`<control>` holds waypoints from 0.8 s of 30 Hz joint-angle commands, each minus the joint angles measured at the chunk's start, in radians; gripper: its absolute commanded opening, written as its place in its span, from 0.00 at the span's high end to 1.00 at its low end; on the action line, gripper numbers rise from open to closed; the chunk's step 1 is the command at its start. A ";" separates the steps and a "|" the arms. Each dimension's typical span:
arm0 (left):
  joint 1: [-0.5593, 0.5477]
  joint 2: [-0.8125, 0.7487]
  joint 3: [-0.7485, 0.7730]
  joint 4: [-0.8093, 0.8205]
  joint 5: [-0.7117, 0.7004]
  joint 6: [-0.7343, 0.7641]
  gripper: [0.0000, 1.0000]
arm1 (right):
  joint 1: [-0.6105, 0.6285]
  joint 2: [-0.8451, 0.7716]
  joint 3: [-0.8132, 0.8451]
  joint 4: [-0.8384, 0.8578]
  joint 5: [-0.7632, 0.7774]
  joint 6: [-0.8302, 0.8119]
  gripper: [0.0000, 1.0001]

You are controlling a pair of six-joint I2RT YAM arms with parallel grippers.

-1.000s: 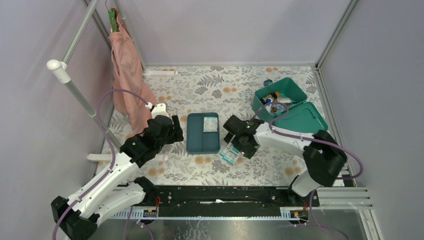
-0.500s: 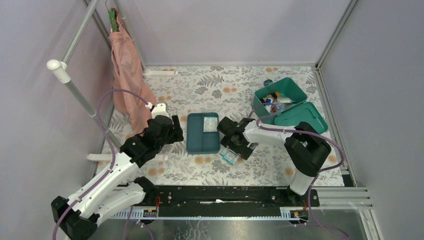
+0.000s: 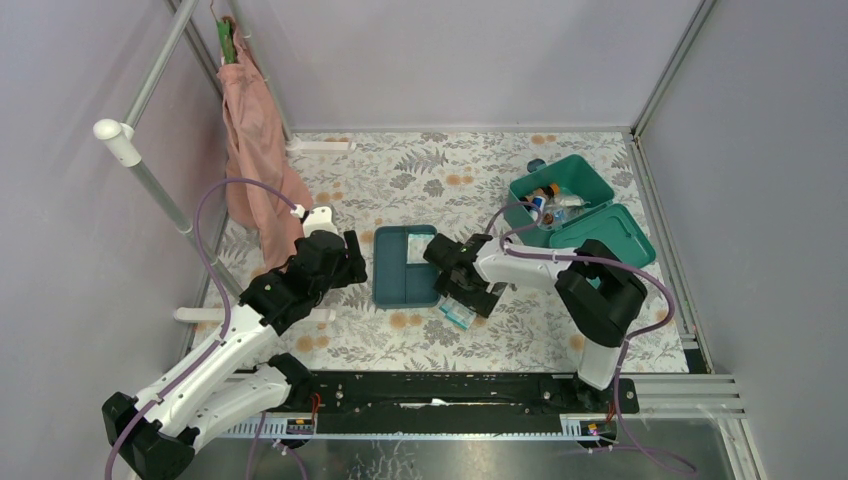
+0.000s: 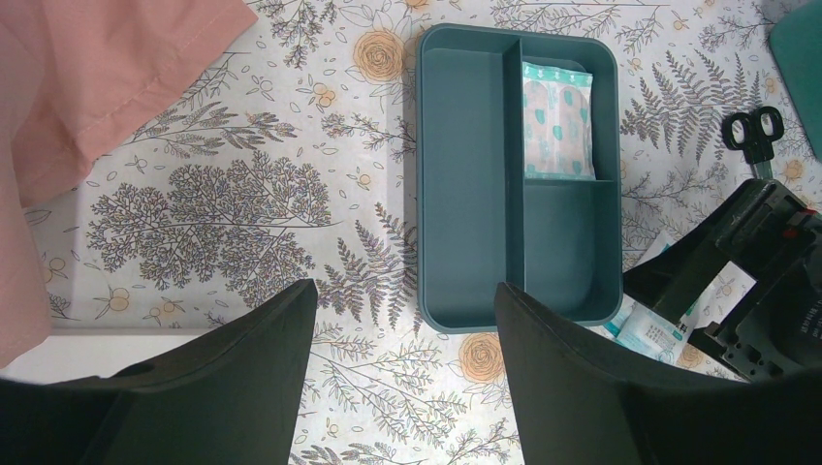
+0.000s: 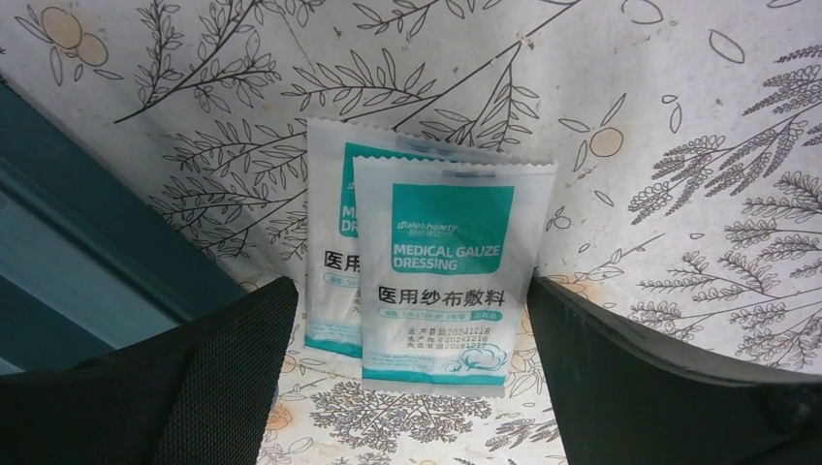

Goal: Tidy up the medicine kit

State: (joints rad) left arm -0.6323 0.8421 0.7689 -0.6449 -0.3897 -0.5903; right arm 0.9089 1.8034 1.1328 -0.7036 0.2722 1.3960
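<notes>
Medicine kit [image 3: 560,193] stands at the far right of the table with its lid thrown open, and some bottles and small things lie inside it in no order that I can read. I judge the task to be at an early stage. The divided tray [image 4: 472,194] lies in the middle of the table, well apart from the medicine kit. It holds only one sealed packet [image 4: 557,121], in its far right compartment; the long left compartment and the near right one have nothing in them. Two gauze dressing packets [image 5: 433,262] lie flat on the table, one overlapping the other, just beside the near right corner of the tray. A pair of black scissors [image 4: 754,130] lies on the table to the right of the tray. These loose things are not yet sorted, so most of the work is left.

My right gripper [image 5: 407,291] hangs low over the two gauze packets with the jaws wide apart, one finger on each side of them. It holds nothing, and I cannot tell if a finger touches a packet edge. My left gripper [image 4: 405,291] hovers near the left side of the tray, jaws also wide apart, holding and touching nothing.
</notes>
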 commanded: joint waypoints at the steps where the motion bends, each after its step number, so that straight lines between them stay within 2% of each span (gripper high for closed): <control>1: 0.005 0.000 0.011 0.007 -0.013 0.017 0.24 | 0.016 0.066 0.043 -0.076 0.032 0.036 0.03; 6: 0.005 -0.001 0.010 0.007 -0.015 0.017 0.24 | 0.017 0.086 0.037 -0.067 0.023 0.035 0.05; 15: 0.005 0.001 0.011 0.008 -0.018 0.017 0.24 | 0.016 0.066 -0.042 -0.013 0.009 0.044 0.15; 19: 0.005 -0.002 0.010 0.005 -0.018 0.017 0.24 | 0.015 0.064 -0.043 -0.023 0.030 0.029 0.22; 24: 0.005 -0.004 0.010 0.005 -0.018 0.017 0.24 | 0.016 0.052 -0.046 -0.027 0.062 -0.014 0.24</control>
State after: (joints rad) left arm -0.6323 0.8421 0.7689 -0.6453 -0.3897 -0.5903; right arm 0.9115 1.8202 1.1419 -0.7391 0.2802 1.3926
